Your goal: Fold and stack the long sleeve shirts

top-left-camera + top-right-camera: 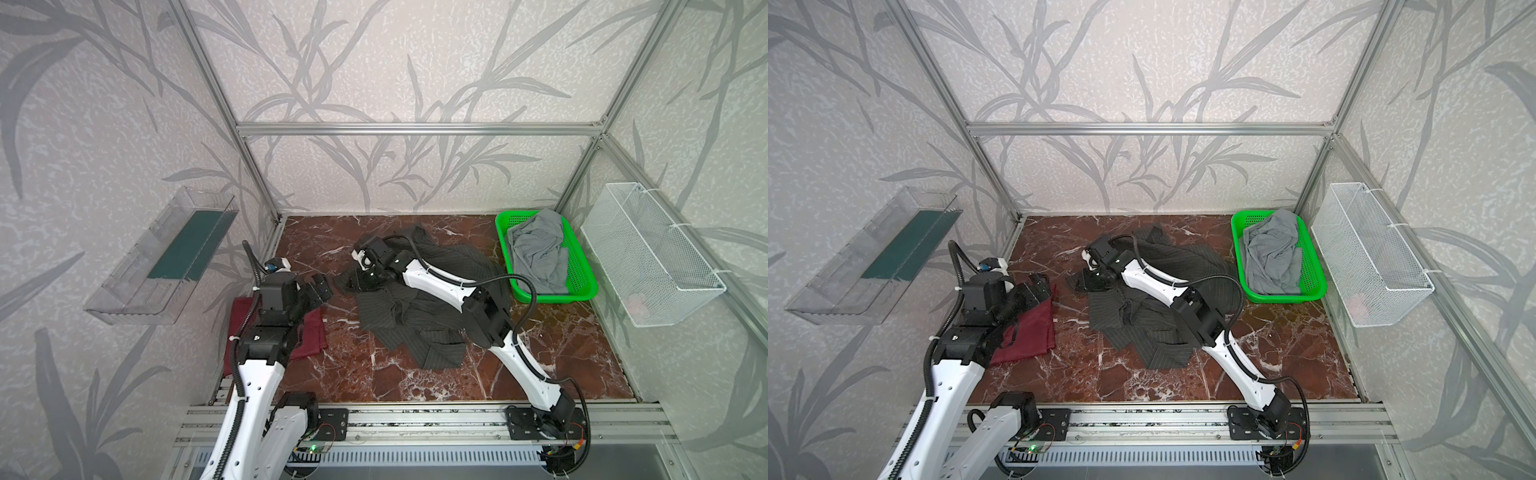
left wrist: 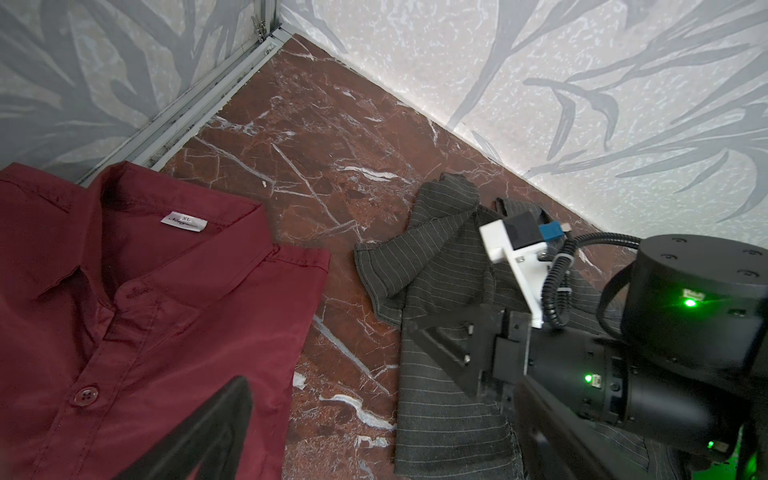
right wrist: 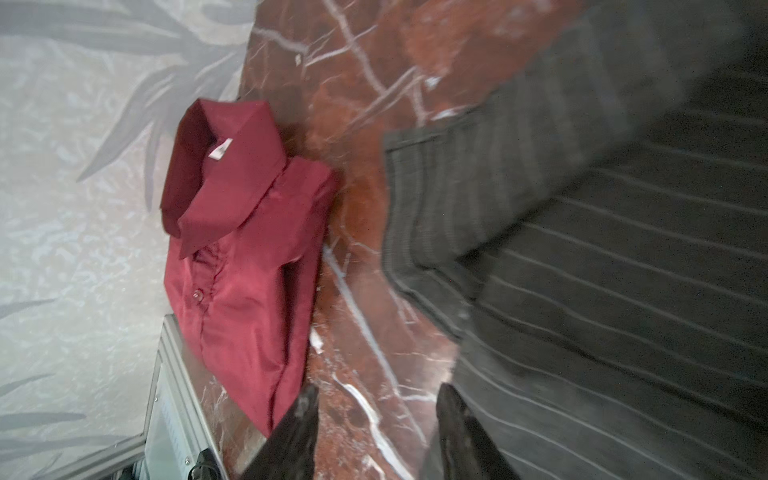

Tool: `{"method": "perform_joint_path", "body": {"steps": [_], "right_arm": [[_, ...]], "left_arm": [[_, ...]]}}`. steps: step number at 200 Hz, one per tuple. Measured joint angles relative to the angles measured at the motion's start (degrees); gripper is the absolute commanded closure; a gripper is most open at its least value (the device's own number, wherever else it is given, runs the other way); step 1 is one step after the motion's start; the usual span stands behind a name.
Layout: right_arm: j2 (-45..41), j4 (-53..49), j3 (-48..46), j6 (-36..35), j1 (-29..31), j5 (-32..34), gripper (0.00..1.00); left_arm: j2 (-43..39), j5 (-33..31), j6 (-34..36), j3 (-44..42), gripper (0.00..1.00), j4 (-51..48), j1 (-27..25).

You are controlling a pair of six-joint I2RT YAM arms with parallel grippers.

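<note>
Shirts apart on the bench (image 1: pixel 582 345), both tools open-jawed.
I see the red shirt (image 1: pixel 311 332) folded, collar up and buttoned, at the bench's left edge beside the frame rail (image 2: pixel 187 120). My left tool (image 1: pixel 319 291) hovers over its far right corner, jaws wide apart, holding nothing. The grey shirt (image 1: pixel 415 316) lies crumpled mid-bench, with bare marble between it and the red one. My right tool (image 3: pixel 378 399) sits low at the grey shirt's left side, its arm (image 1: pixel 432 282) stretched across the cloth; the jaws stand apart with bare bench between them, one finger (image 3: pixel 457 424) at the cloth's edge, nothing clamped. A green basket (image 1: pixel 557 296) holding pale grey cloth (image 1: pixel 540 253) stands in the far right corner.
</note>
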Motion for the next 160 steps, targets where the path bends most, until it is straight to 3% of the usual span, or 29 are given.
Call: {"method": "perform_joint_path", "body": {"steps": [56, 84, 160], "right_arm": [[-4.9, 1.0, -8.5, -3.2, -8.1, 4.1, 0.52], [-4.4, 0.9, -9.3, -3.9, -8.1, 4.7, 0.57], [-0.3, 4.7, -7.7, -3.9, -4.9, 3.4, 0.57]], "left_arm": [[0.0, 0.0, 0.0, 0.0, 0.03, 0.0, 0.0], [0.0, 0.0, 0.0, 0.0, 0.03, 0.0, 0.0], [0.0, 0.0, 0.0, 0.0, 0.03, 0.0, 0.0]]}}
